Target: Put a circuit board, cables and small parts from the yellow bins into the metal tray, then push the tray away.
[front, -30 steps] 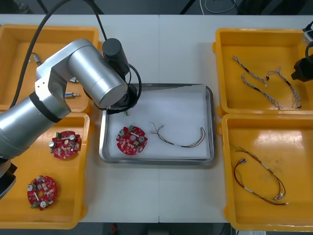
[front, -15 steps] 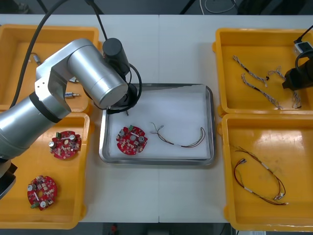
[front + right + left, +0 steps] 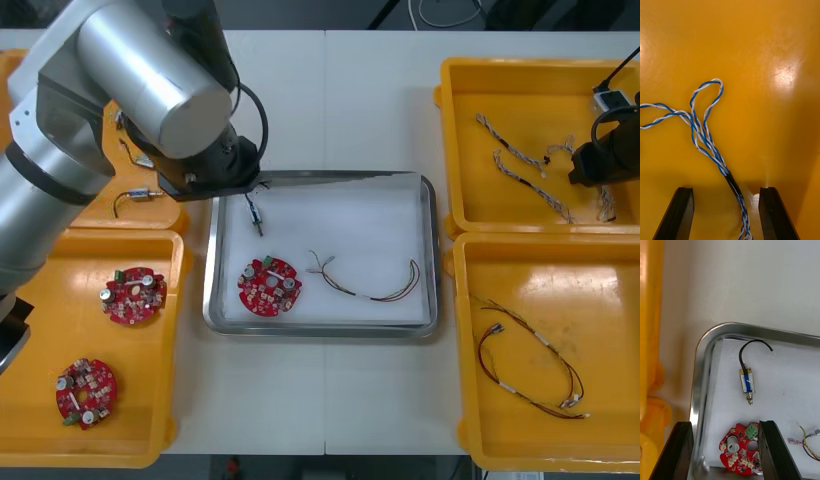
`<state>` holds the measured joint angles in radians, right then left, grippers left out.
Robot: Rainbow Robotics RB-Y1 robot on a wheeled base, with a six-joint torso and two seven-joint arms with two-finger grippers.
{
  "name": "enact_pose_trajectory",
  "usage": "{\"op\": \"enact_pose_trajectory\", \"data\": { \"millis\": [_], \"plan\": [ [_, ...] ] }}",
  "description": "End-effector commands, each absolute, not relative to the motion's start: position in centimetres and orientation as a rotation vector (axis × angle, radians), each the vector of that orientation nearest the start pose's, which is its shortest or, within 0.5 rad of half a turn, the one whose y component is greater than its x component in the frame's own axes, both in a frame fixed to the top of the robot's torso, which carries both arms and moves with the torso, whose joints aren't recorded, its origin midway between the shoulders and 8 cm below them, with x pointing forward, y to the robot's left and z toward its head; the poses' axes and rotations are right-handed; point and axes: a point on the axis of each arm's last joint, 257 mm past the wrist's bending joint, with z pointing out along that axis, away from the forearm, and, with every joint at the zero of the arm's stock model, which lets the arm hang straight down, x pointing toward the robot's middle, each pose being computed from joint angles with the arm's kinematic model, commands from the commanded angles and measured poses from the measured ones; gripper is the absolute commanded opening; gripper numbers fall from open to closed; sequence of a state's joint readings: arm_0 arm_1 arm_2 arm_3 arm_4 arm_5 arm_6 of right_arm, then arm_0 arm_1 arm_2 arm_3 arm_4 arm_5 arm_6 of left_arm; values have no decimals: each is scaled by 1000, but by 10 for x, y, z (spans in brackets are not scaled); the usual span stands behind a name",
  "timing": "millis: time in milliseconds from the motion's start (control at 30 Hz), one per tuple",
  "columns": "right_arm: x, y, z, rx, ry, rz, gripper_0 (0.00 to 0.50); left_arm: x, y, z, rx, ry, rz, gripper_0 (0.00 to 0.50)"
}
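In the metal tray (image 3: 429,250), a small metal part (image 3: 256,215) is seen near the circuit board (image 3: 269,286) and a red and yellow cable (image 3: 365,281). The left hand (image 3: 725,424) is held above, fingers apart. The right hand (image 3: 726,193) is spread astride a twisted blue and white cable (image 3: 707,144) in a yellow bin (image 3: 520,100).

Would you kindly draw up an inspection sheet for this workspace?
Surface: light table, yellow plastic bins at both sides.
Job's things: metal tray, white inside, holds a round red circuit board, a small metal part and a red and yellow cable.
Clutter: nothing seen.
Tools: left tool open above the tray's far left corner; right tool open, straddling a twisted blue and white cable in the far right bin.
Cables: more cables in the near right bin.
Surroundings: dark floor beyond the table.
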<state>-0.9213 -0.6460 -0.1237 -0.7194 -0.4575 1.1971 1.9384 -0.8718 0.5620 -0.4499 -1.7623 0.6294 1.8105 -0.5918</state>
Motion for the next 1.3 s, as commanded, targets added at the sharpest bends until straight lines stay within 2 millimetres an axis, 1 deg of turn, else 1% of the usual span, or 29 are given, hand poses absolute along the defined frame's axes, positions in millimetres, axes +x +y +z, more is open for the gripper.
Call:
{"op": "enact_pose_trajectory", "data": {
  "millis": [33,100,167,200,333,500,567,600,633,700,733,767,833,867,967,1100,1133,1167,1200,1233,1300],
  "plan": [
    [620,-445,-194,-130,2546,-192,500,518,180,-82,-97,2556,-70,500],
    [617,-447,-197,-118,2550,-190,500,520,195,-74,-97,2551,-64,500],
    [615,-450,-200,-103,2553,-180,500,525,216,-63,-106,2543,-60,500],
    [615,-451,-200,-98,2553,-179,500,527,223,-60,-111,2540,-58,500],
    [612,-456,-202,-93,2558,-186,500,539,266,-42,-130,2529,-37,500],
    [606,-467,-205,-58,2558,-172,500,558,307,-29,-189,2516,-26,500],
    [605,-470,-205,-46,2556,-163,500,565,317,-25,-205,2502,-25,500],
    [602,-471,-208,-30,2562,-147,500,573,327,-22,-222,2489,-22,500],
    [601,-472,-207,-22,2563,-138,500,575,331,-23,-231,2486,-19,500],
    [597,-473,-206,-2,2572,-118,500,586,344,-20,-249,2461,-12,500],
    [597,-473,-206,-2,2572,-118,500,586,344,-20,-249,2461,-12,500],
    [595,-472,-207,9,2579,-99,500,595,354,-21,-271,2441,-13,500],
    [594,-474,-208,17,2579,-97,500,607,366,-25,-280,2416,-14,500],
    [595,-473,-206,17,2576,-98,500,609,370,-26,-284,2411,-11,500],
    [595,-473,-207,19,2577,-97,500,624,396,-33,-296,2372,36,500],
    [595,-472,-208,21,2576,-90,496,640,417,-46,-304,2334,49,500],
    [594,-472,-209,22,2579,-88,363,643,420,-48,-301,2327,51,500],
    [595,-471,-209,22,2577,-82,147,646,422,-52,-300,2321,48,500],
    [594,-472,-210,24,2578,-82,51,648,424,-54,-303,2318,49,500],
    [595,-471,-209,24,2575,-77,0,651,425,-58,-308,2308,41,500],
    [594,-470,-210,24,2576,-69,0,657,426,-62,-313,2292,39,500]
  ]
}}
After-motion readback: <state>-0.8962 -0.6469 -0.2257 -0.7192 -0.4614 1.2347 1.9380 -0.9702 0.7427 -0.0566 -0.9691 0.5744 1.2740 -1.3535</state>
